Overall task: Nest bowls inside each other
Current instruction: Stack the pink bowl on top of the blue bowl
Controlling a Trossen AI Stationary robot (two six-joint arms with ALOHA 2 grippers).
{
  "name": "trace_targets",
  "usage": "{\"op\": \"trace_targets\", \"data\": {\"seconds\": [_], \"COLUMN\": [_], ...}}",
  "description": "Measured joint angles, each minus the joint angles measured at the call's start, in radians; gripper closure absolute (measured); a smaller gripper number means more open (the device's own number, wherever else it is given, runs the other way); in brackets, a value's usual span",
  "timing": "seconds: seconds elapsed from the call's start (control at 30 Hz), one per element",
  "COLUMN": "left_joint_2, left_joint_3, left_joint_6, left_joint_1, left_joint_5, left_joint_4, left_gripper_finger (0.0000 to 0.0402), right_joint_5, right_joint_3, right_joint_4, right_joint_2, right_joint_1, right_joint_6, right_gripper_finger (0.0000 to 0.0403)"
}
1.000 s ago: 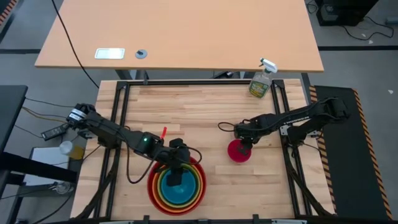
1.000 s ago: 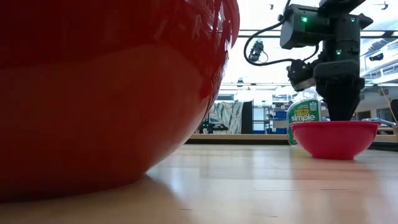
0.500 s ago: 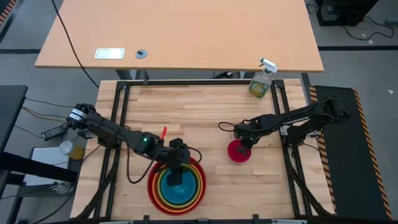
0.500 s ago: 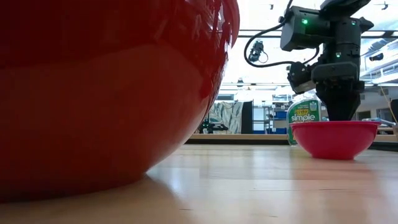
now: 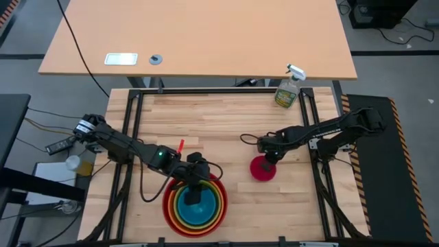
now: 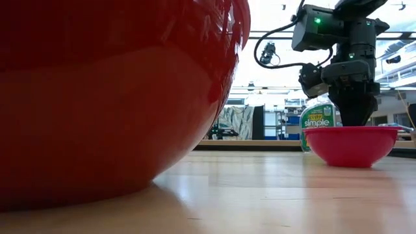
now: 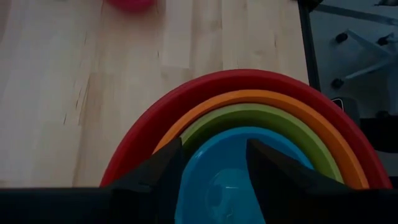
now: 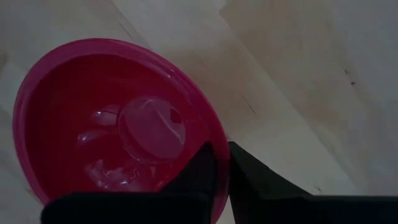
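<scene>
Right hand (image 8: 221,163) is clamped on the magenta bowl (image 5: 263,168) rim for lifting, while left hand (image 7: 214,163), fingers apart, hovers over the nested stack (image 5: 195,203) on the bench (image 5: 226,130)

Overhead and table-level views share pink bowl (image 5: 263,168)

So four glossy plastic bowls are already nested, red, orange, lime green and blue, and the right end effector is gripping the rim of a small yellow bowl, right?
Nearly. The small round plastic bowl gripped at its rim by the right end effector is magenta-pink, not yellow, as the right wrist view shows. The rest holds: the red bowl, orange bowl, lime green bowl and blue bowl sit nested.
</scene>
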Motion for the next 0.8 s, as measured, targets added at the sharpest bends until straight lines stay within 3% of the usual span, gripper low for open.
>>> {"op": "trace_targets", "data": {"seconds": [0.4,0.8], "left_joint_2": [-0.012,-0.090], "left_joint_3": [0.000,0.000], "left_joint_6": [0.013,0.038], "left_joint_1": [0.000,0.005], "left_joint_5": [-0.001,-0.071], "left_joint_4": [-0.009,-0.035], "left_gripper_finger": [0.0222,0.0222], "right_joint_5": [-0.008,-0.001], "right_joint_3": [0.059,0.125], "right_joint_4": [0.042,0.118], "right_joint_2": [0.000,0.001], "right_joint_1": [0.002,0.031], "right_joint_6": [0.026,0.074], "right_gripper_finger": [0.0370,0.0370]}}
